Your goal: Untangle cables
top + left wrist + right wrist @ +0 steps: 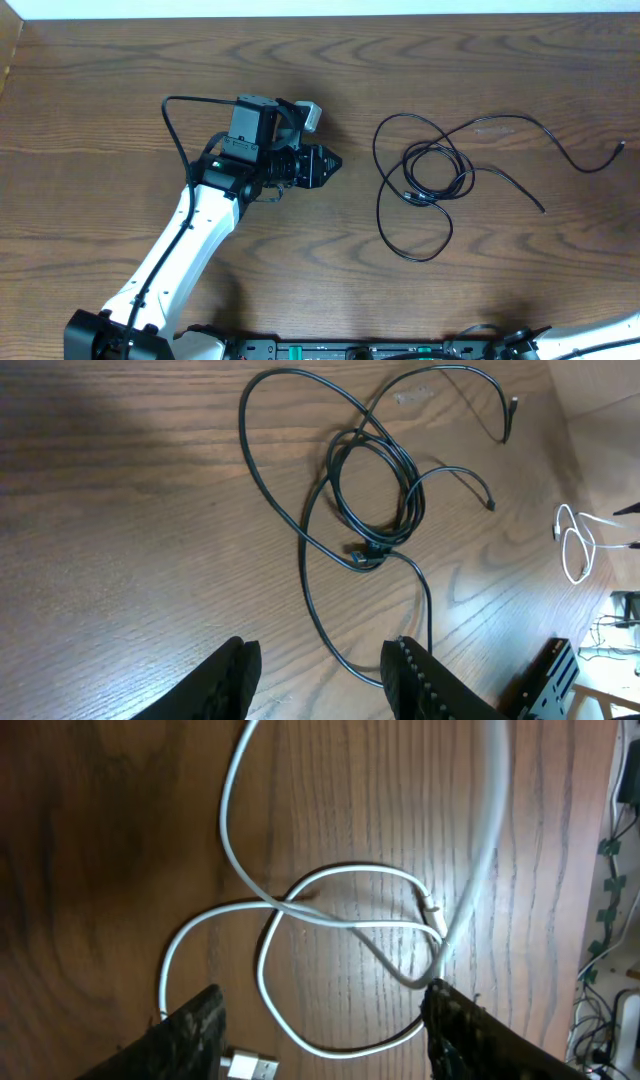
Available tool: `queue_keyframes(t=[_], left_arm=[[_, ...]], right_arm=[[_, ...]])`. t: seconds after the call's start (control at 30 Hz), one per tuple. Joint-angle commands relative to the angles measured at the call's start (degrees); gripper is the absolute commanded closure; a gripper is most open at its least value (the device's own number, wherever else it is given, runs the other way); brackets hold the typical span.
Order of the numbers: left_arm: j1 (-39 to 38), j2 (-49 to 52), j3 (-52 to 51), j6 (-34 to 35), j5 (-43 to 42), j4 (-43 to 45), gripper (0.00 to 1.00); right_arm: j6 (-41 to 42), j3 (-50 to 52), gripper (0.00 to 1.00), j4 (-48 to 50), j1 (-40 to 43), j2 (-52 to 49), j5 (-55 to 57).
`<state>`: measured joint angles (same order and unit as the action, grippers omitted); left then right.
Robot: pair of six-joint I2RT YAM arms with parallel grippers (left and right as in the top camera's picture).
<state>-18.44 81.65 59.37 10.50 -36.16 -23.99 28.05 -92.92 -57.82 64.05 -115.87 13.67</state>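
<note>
Black cord (368, 548) lies in a loose coil on the table, its loops spilling out all round and one tail running off toward 2 o'clock in the overhead view. It sits at 3 o'clock from my left gripper (320, 652), whose fingers stand partly apart with nothing between them (one loop passes just beside the right finger). The white cable (285, 903) lies well apart from it near the table's edge. It is looped over itself under my right gripper (322, 992), whose fingers are spread wide and grip nothing. A metal USB plug (250, 1067) shows at 6 o'clock there. The table (100, 100) is dark grained wood, with a pale strip along 12 o'clock. One white strand close to the right wrist lens is blurred, and the overhead view cuts off my right arm.
</note>
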Motion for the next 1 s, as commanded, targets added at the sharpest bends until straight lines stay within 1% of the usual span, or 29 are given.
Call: queue_keyframes(t=[0.0, 0.1, 0.2, 0.27, 0.33, 0.37, 0.4, 0.43, 0.53, 0.67, 0.8, 0.9, 0.97], left_arm=[[-0.31, -0.11, 0.09, -0.59, -2.54, 0.09, 0.56], [-0.28, -0.11, 0.09, -0.59, -4.22, 0.07, 0.56], [-0.28, -0.11, 0.09, -0.61, -4.15, 0.09, 0.56], [-0.28, -0.11, 0.09, -1.01, -4.13, 0.11, 0.55], [-0.28, -0.11, 0.09, -1.95, -3.85, 0.11, 0.55], [-0.28, -0.11, 0.09, -1.95, -3.80, 0.13, 0.55], [-0.28, -0.11, 0.09, -2.14, -3.65, 0.11, 0.54], [-0.28, -0.11, 0.09, -2.60, -3.67, 0.11, 0.54], [-0.28, -0.11, 0.09, -3.02, -3.65, 0.15, 0.51], [-0.28, -0.11, 0.09, -2.99, -1.25, 1.33, 0.51], [-0.26, -0.11, 0.09, -2.40, 5.88, 2.49, 0.50], [-0.22, -0.11, 0.09, 1.66, 12.50, 2.38, 0.50], [-0.22, -0.11, 0.09, 4.79, 16.74, 2.38, 0.50]], right_arm=[[0.17, -1.14, 0.39, -0.13, 0.17, 2.34, -0.37], [0.17, -1.27, 0.38, -0.24, -0.02, 4.76, -2.29], [-0.07, -1.36, 0.37, 0.00, -0.13, 7.80, -7.85], [-1.42, -1.64, 0.33, 0.50, -0.68, 10.45, -11.58], [-2.67, -1.92, 0.15, 1.66, -2.56, 15.50, -13.27], [-3.52, -1.92, 0.14, 2.34, -3.63, 17.77, -13.25], [-4.02, -1.92, 0.08, 2.97, -4.66, 19.56, -13.22], [-4.37, -1.92, 0.01, 3.54, -5.92, 21.51, -13.22], [-4.55, -1.92, 0.01, 5.18, -10.78, 26.49, -13.22], [-4.48, -1.90, 0.01, 3.52, -19.69, 29.70, -13.16], [-4.59, -1.88, 0.01, -0.52, -29.03, 29.40, -13.42], [-9.66, -1.88, 0.05, -2.05, -36.83, 28.70, -14.99], [-13.94, -1.88, 0.05, -2.89, -42.36, 28.28, -16.85]])
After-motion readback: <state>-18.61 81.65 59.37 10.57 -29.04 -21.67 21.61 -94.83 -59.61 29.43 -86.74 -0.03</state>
